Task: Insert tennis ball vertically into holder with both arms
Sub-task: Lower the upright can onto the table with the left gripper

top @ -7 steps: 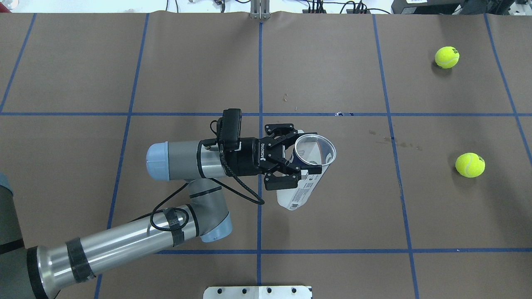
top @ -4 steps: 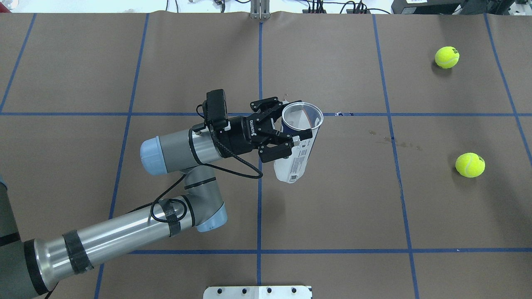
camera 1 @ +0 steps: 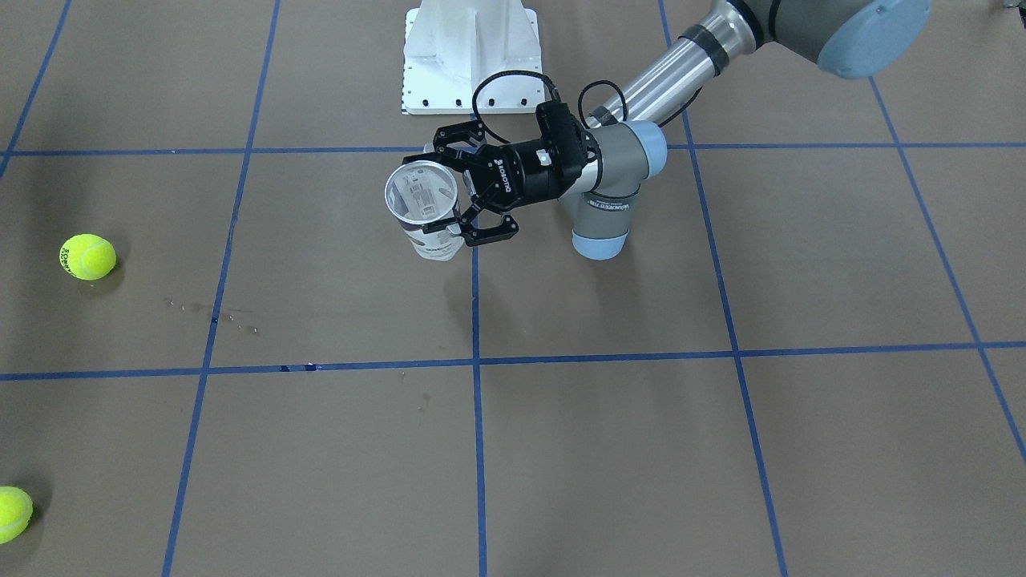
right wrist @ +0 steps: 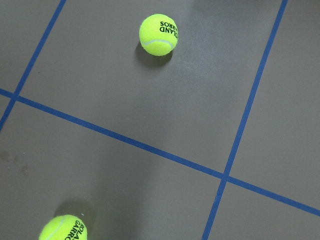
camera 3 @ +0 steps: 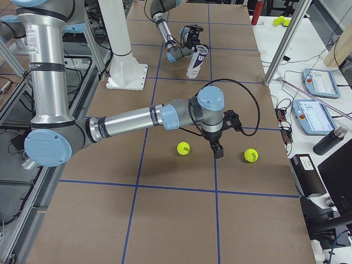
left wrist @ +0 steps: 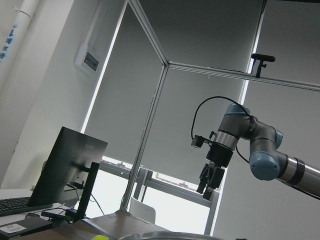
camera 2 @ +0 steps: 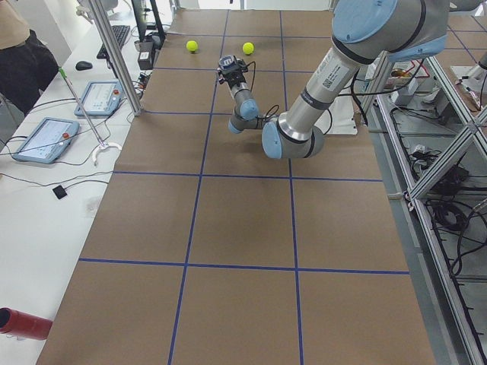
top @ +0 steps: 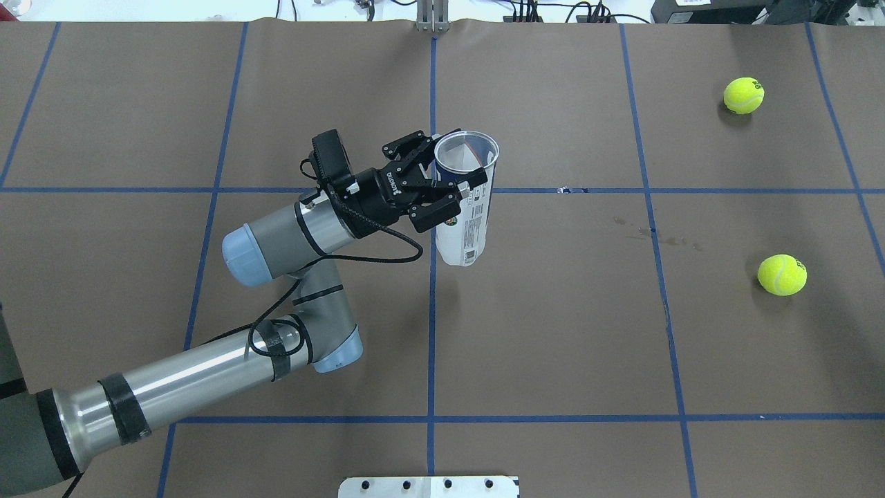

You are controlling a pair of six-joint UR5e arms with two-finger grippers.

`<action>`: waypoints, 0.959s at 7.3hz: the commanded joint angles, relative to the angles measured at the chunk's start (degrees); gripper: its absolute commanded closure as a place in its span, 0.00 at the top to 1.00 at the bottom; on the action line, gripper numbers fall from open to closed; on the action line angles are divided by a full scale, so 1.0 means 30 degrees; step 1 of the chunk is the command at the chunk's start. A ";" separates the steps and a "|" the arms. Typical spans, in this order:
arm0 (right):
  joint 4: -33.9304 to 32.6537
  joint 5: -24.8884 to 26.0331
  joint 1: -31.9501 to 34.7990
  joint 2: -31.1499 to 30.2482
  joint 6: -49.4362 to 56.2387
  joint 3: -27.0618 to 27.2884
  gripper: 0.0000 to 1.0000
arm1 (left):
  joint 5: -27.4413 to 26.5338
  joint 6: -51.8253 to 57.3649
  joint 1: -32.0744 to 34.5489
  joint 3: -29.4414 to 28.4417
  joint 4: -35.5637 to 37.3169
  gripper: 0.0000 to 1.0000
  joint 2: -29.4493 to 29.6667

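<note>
My left gripper (top: 463, 164) is shut on the holder (top: 464, 225), a clear can with a navy-and-white label. It holds the can near its open top, almost upright and above the table; it also shows in the front view (camera 1: 420, 196). Two yellow tennis balls (top: 743, 95) (top: 782, 274) lie on the table at the right. The right wrist view shows both balls (right wrist: 158, 34) (right wrist: 62, 229) below it. My right gripper (camera 3: 219, 149) hangs between them well above the table. It is open.
The white pedestal base (camera 1: 469, 56) stands at the robot's side of the table. Blue tape lines grid the brown table cover (top: 553, 332). Tablets (camera 3: 316, 82) and a bottle (camera 3: 329, 140) lie on the side bench past the table edge.
My left arm has carried the holder away from the robot and to the left. The can now stands closer to upright. The balls have not moved.
</note>
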State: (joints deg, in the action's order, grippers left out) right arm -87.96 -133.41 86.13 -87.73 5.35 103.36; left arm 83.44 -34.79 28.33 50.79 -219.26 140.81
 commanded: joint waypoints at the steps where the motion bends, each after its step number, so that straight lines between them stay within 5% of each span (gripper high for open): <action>1: -0.0007 0.0027 0.0000 0.0181 -0.0113 -0.0058 0.99 | -0.0392 0.0168 0.0399 -0.0811 -0.0010 0.63 -0.0062; 7: -0.0007 0.0056 0.0000 0.0328 -0.0084 -0.0118 0.99 | 0.1594 0.2861 0.0724 -0.1168 0.0078 0.66 -0.0091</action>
State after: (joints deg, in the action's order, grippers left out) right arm -87.98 -133.24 86.13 -86.80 5.03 102.94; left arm 85.90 -27.88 30.32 47.31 -219.07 140.50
